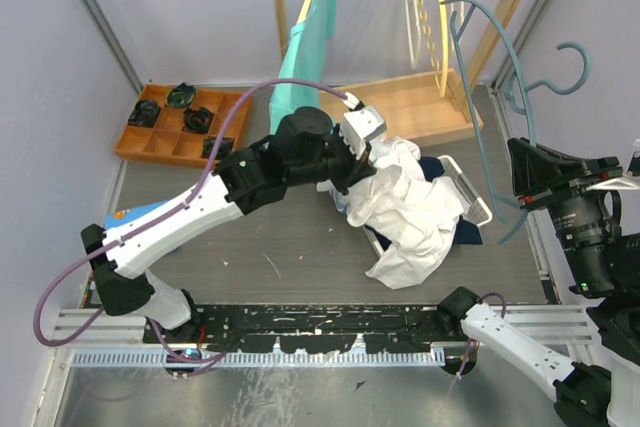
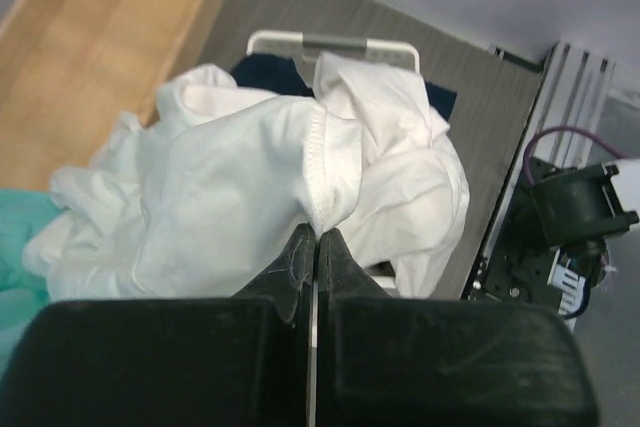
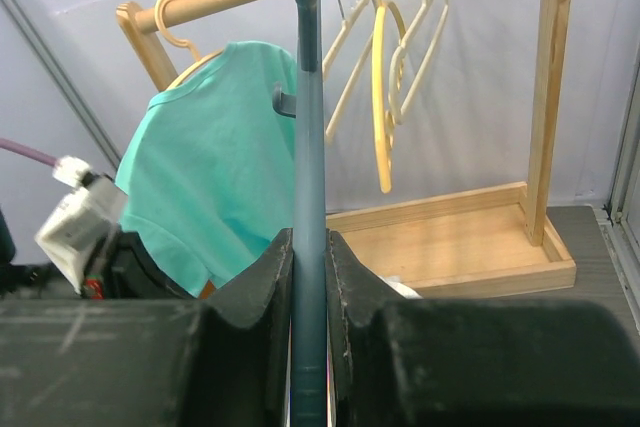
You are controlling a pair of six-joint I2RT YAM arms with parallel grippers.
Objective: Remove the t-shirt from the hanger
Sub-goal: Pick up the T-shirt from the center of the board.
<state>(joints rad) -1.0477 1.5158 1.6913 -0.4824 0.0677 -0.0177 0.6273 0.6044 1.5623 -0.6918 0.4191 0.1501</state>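
Note:
A white t-shirt (image 1: 415, 212) lies crumpled in a heap on a white-framed basket (image 1: 473, 190). My left gripper (image 1: 368, 169) is at the heap's left side, shut on a hemmed edge of the t-shirt (image 2: 230, 187); in the left wrist view the left gripper (image 2: 318, 235) pinches the hem at its tips. My right gripper (image 1: 522, 187) is shut on a blue-grey hanger (image 1: 478, 117) and holds it up at the right, clear of the white t-shirt. In the right wrist view the hanger's bar (image 3: 307, 97) runs straight up between the jaws of the right gripper (image 3: 308, 244).
A wooden rack (image 1: 420, 102) at the back carries a teal t-shirt (image 1: 305, 47) and several bare hangers (image 1: 430, 17). An orange compartment tray (image 1: 180, 122) sits at the back left. A dark blue garment (image 1: 440, 167) lies under the white heap.

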